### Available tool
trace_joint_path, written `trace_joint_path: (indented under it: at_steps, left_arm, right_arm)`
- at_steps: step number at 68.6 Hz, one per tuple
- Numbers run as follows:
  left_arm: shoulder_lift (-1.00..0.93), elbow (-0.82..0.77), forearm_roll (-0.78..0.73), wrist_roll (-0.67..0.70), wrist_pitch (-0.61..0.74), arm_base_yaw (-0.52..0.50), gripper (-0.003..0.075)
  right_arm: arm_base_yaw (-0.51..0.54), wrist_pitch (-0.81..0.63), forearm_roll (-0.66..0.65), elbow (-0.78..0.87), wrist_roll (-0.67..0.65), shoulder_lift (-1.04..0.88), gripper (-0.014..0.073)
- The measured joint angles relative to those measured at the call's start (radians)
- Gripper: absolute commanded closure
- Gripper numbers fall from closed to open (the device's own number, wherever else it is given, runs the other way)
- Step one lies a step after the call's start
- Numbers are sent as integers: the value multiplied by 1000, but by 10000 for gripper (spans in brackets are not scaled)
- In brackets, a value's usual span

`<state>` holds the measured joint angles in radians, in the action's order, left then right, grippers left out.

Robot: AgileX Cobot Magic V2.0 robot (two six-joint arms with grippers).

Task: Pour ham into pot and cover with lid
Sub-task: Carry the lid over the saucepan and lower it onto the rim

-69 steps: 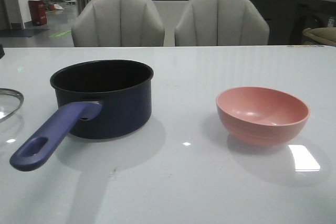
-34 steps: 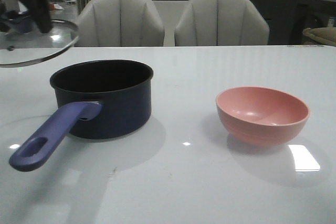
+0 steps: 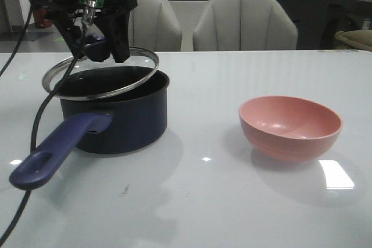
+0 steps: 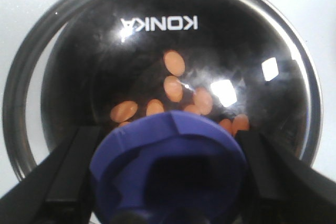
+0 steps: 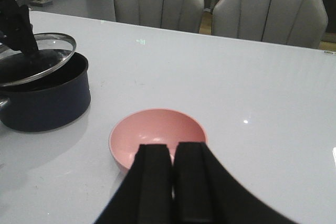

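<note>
The dark navy pot (image 3: pixel 122 120) stands at the left of the table, its purple-blue handle (image 3: pixel 55 150) pointing toward the front. My left gripper (image 3: pixel 96 43) is shut on the lid's dark blue knob (image 4: pixel 168 166) and holds the glass lid (image 3: pixel 102 74) tilted just above the pot's rim. Through the glass, in the left wrist view, several orange-pink ham chunks (image 4: pixel 173 87) lie on the pot's bottom. My right gripper (image 5: pixel 172 150) is shut and empty, above the near side of the empty pink bowl (image 5: pixel 157 136). The pot (image 5: pixel 44 98) and the lid (image 5: pixel 37 59) also show in the right wrist view.
The pink bowl (image 3: pixel 290 127) stands at the right of the white table (image 3: pixel 203 201). Two grey chairs (image 3: pixel 244 22) stand behind the table's far edge. A black cable (image 3: pixel 36 126) hangs from the left arm down past the pot handle.
The left gripper lifted the lid from the table at the far left and carried it right and down to just above the pot. The bowl and pot have not moved.
</note>
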<state>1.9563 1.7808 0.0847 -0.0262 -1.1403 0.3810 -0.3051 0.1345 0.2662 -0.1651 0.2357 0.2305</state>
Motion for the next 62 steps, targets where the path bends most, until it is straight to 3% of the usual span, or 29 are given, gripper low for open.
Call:
trace_joint_path:
  at_steps: [53,62]
  left_arm:
    - [2,2,38,-1,36,0,468]
    - [13,2,38,-1,36,0,391]
  right_arm:
    - [0,0,0,0,0,0,432]
    - [0,0,0,0,0,0,432]
